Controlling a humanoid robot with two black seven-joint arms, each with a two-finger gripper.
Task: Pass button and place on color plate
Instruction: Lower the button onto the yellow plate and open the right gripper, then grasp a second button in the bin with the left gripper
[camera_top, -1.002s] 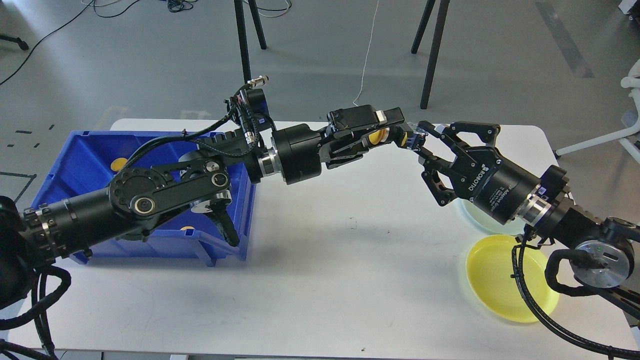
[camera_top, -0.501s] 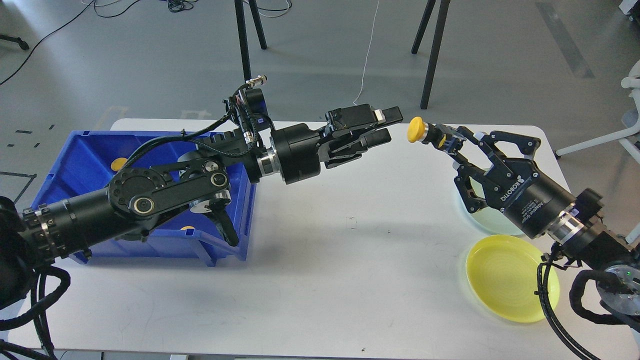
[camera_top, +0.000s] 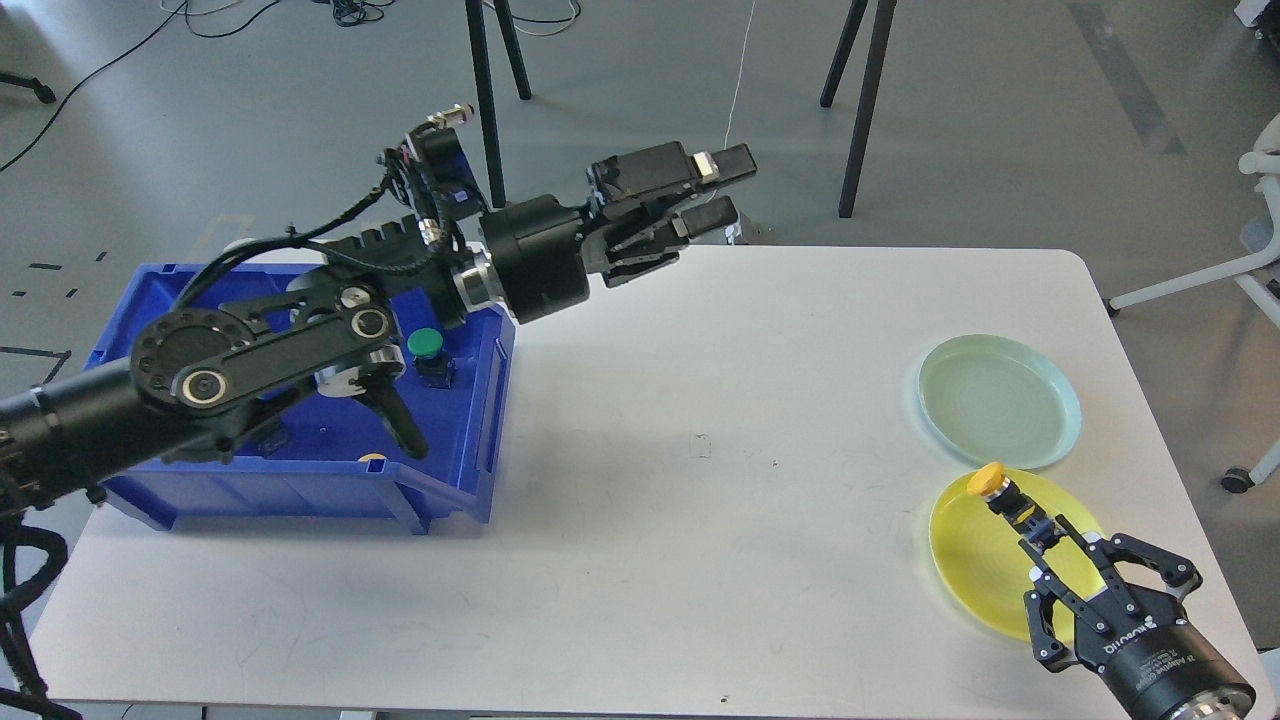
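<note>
The yellow button (camera_top: 992, 478) was at the far edge of the yellow plate (camera_top: 975, 560), cap tilted up and to the left, with its dark stem running down into the right claw (camera_top: 1040, 538). That claw was pinched narrowly on the stem, so the button was held rather than released; whether its base rested on the plate could not be told. The hand-over looked finished, and what remained, by my reading, was to lower the button onto the yellow plate if it was not already down, let go and pull away. The pale green plate (camera_top: 1000, 400) lay just beyond, bare. Far to the left, the left claw (camera_top: 715, 190) hung above the tabletop's (camera_top: 700, 500) far edge, its fingers parted and holding nothing. Beneath that arm, the blue bin (camera_top: 300, 480) held a green button (camera_top: 425, 345).
</note>
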